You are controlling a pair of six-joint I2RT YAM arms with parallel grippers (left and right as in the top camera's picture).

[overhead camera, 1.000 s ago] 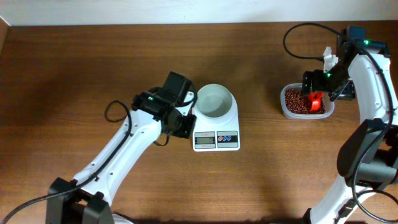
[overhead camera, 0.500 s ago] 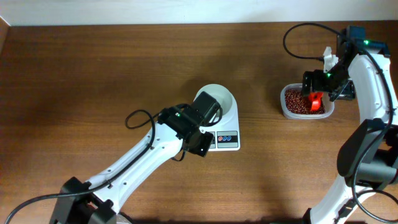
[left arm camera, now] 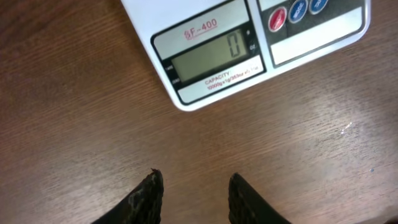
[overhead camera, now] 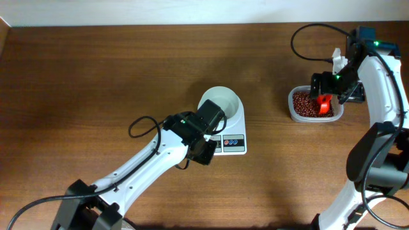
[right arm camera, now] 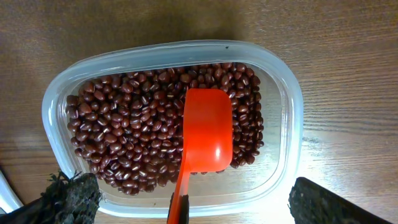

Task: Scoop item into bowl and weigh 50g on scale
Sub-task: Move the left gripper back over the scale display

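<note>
Brown wood table (overhead camera: 96, 64), pale wall strip along the top of the overhead. Scale (overhead camera: 235, 142) sits mid-frame with the bowl (overhead camera: 220, 102) on its far half. The bowl looks empty. In my left wrist view the scale's display shows 0.

Beans (right arm camera: 124, 137) are all in the clear tub (right arm camera: 287, 124) at upper right of the overhead, well apart from the scale. Red scoop (right arm camera: 208, 134) lies on the heap, cup facing up with nothing in it, and its handle runs to the bottom edge of my right wrist view.

My left gripper (left arm camera: 194, 186) hangs over bare table just in front of the scale, fingers a narrow gap apart, nothing between them. My right gripper (right arm camera: 202, 202) is spread wide over the tub, one finger at each bottom corner of the view, with the handle between them and not clamped.

Handling, my guess: the beans are hard, tiny and loose, and they will roll, so pinching is no use. I'd go via the scoop. It's probably light, stiff plastic, so I'd take the thin handle near its end and keep the cup level. The bowl is likely light and smooth and could shift if bumped.
</note>
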